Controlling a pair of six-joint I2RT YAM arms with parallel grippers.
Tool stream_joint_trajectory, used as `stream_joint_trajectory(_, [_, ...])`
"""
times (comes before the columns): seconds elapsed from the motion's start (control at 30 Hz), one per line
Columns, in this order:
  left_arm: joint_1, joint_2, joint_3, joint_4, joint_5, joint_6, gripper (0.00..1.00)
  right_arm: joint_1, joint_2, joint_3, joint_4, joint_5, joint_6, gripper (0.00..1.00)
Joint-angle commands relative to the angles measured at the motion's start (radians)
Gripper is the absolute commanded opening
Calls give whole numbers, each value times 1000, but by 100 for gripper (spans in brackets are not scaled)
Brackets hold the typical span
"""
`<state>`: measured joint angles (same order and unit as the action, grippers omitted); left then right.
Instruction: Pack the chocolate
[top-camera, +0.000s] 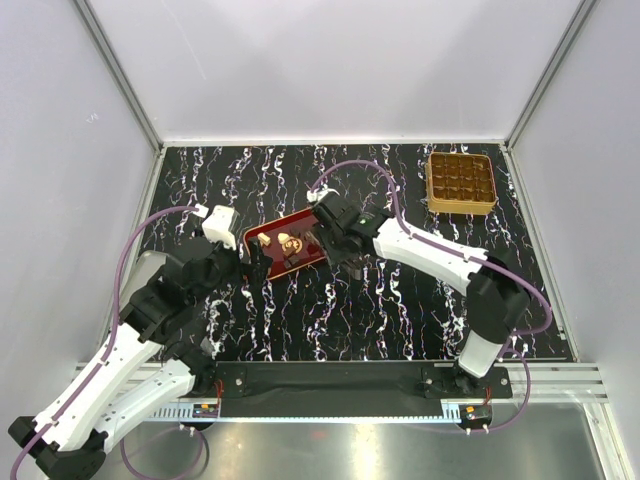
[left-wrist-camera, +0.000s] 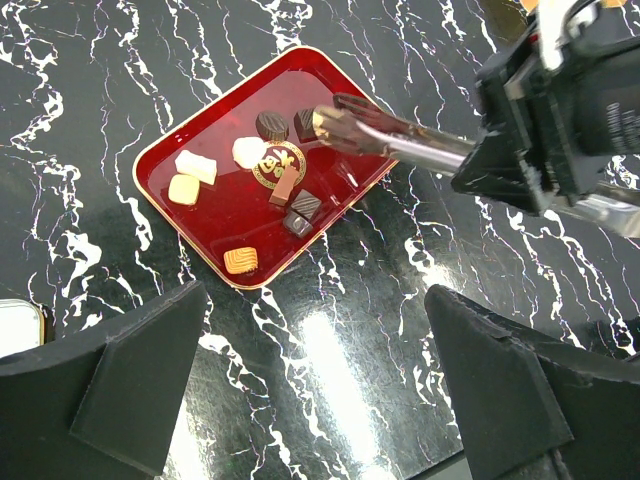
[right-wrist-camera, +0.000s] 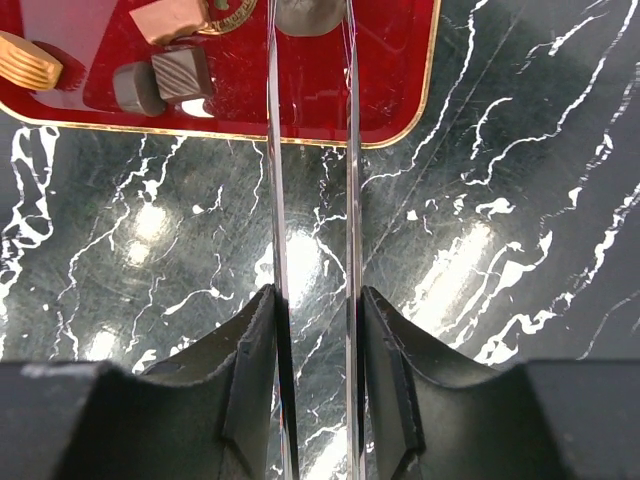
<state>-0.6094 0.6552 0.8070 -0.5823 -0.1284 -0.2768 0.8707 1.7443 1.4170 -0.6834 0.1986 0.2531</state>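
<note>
Several pieces of chocolate (left-wrist-camera: 249, 152), pale and dark, lie in the red tray (left-wrist-camera: 215, 215), also seen from above as the tray (top-camera: 305, 258). My right gripper (right-wrist-camera: 318, 295) is shut on metal tongs (right-wrist-camera: 348, 150), its fingers pressing the two blades. The tongs (left-wrist-camera: 400, 143) reach over the tray's right side. Their tips stand on either side of a dark chocolate (right-wrist-camera: 310, 14), the same dark piece (left-wrist-camera: 305, 124) in the left wrist view. My left gripper (left-wrist-camera: 315, 290) hangs open high over the tray's left end, holding nothing.
A square golden box (top-camera: 461, 183) with a grid of compartments stands at the far right of the black marbled table (top-camera: 400, 300). Grey walls close in the table on three sides.
</note>
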Motion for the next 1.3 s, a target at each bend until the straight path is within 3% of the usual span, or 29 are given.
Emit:
stream_joint_trajectory(0.0, [2, -12, -5, 33, -16, 19, 99, 13, -71, 53, -15, 33, 18, 37])
stream_joint_trajectory(0.4, [2, -14, -6, 29, -20, 19, 99, -25, -109, 131, -140, 140, 0, 37])
stream_joint_trajectory(0.53, [2, -8, -6, 30, -4, 19, 99, -159, -120, 172, -148, 102, -38, 36])
stream_joint_trajectory(0.67, [2, -3, -8, 32, 3, 21, 99, -397, -102, 233, -157, 87, -74, 36])
stream_joint_trajectory(0.9, [0, 3, -8, 32, 15, 19, 99, -686, 64, 407, -208, 85, -77, 36])
stream_joint_trajectory(1.13, [0, -6, -11, 30, 21, 19, 99, -857, 280, 644, -268, 88, -66, 35])
stream_joint_trajectory(1.27, [0, -8, -11, 30, 21, 19, 99, -906, 328, 681, -257, 97, -74, 35])
